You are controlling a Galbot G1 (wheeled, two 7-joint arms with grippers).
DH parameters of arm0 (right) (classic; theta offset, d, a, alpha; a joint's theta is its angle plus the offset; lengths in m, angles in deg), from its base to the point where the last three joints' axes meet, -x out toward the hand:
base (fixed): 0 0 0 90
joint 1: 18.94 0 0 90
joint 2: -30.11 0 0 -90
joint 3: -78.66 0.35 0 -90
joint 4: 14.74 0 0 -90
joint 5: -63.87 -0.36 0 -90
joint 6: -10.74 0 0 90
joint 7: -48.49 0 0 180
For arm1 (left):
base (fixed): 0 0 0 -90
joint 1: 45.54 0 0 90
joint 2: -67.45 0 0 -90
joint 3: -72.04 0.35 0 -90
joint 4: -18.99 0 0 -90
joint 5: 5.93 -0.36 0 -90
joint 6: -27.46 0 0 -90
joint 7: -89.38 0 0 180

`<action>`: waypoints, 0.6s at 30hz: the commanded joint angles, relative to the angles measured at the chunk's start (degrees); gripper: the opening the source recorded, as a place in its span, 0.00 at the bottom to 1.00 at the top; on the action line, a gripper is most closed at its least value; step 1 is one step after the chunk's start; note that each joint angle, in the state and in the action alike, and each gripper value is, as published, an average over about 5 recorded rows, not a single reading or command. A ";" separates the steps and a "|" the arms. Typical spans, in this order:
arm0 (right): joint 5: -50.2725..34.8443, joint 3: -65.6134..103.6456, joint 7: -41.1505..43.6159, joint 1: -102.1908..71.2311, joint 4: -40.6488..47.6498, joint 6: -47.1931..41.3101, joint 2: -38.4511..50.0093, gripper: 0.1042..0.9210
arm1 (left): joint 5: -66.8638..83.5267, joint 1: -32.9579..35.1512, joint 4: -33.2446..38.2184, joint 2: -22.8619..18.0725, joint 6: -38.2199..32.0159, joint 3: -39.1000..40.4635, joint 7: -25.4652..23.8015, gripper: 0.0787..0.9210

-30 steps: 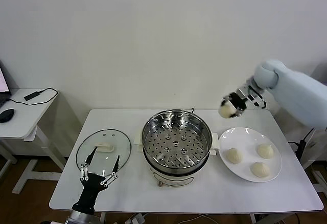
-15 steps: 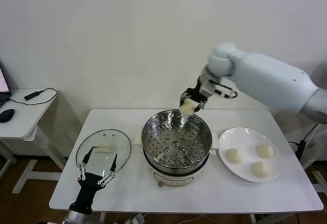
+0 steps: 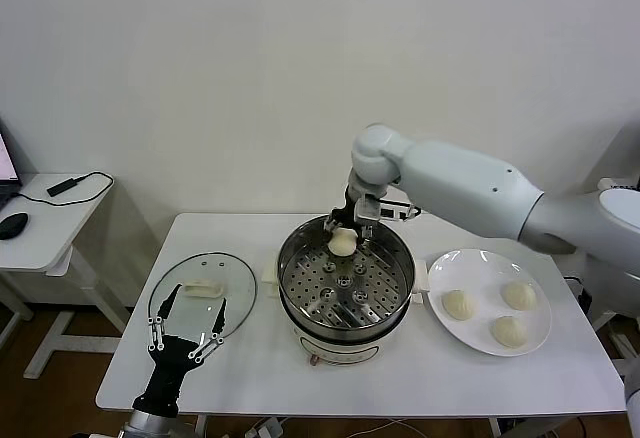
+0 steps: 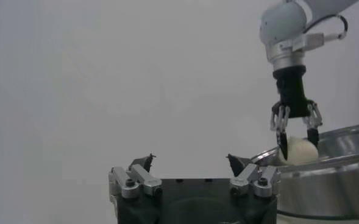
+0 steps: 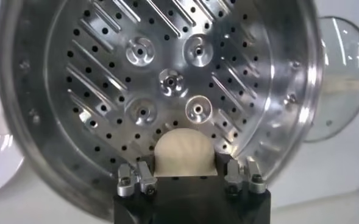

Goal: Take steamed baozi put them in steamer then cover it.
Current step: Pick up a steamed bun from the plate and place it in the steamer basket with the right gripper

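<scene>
My right gripper (image 3: 343, 241), fingers clamped on a smooth cream-white steamed bun (image 3: 342, 243), has dropped from above the rim into the shiny round steel steamer (image 3: 345, 280); fingertips hidden. My left gripper (image 3: 186, 325) hovers spread beside the clear glass lid (image 3: 201, 289).

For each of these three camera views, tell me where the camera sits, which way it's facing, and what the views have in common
Head view: high on the robot, looking down at the white table; both arms show.
Left wrist view: low by the table, facing level toward the back wall; the left gripper shows.
Right wrist view: above the shiny round steel steamer, looking down; the right gripper shows.
Shared: all show the steamer and the held cream-white round baozi.
</scene>
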 commanded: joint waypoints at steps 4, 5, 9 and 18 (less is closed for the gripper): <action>6.31 0.71 -0.84 -3.98 2.42 1.56 -3.00 0.69 | 0.25 0.02 0.20 0.02 0.17 -0.24 0.06 0.88; 6.45 0.73 -0.85 -4.05 2.42 1.57 -3.01 0.70 | 0.27 0.01 0.12 0.05 0.16 -0.30 0.07 0.88; 6.38 0.79 -1.21 -4.13 2.17 1.54 -2.80 0.77 | 0.35 0.03 -0.05 0.09 0.11 -0.39 0.11 0.88; -6.54 0.68 4.83 3.42 -6.81 -4.20 5.77 0.88 | 0.42 -0.12 0.30 0.03 0.46 -0.23 0.23 0.88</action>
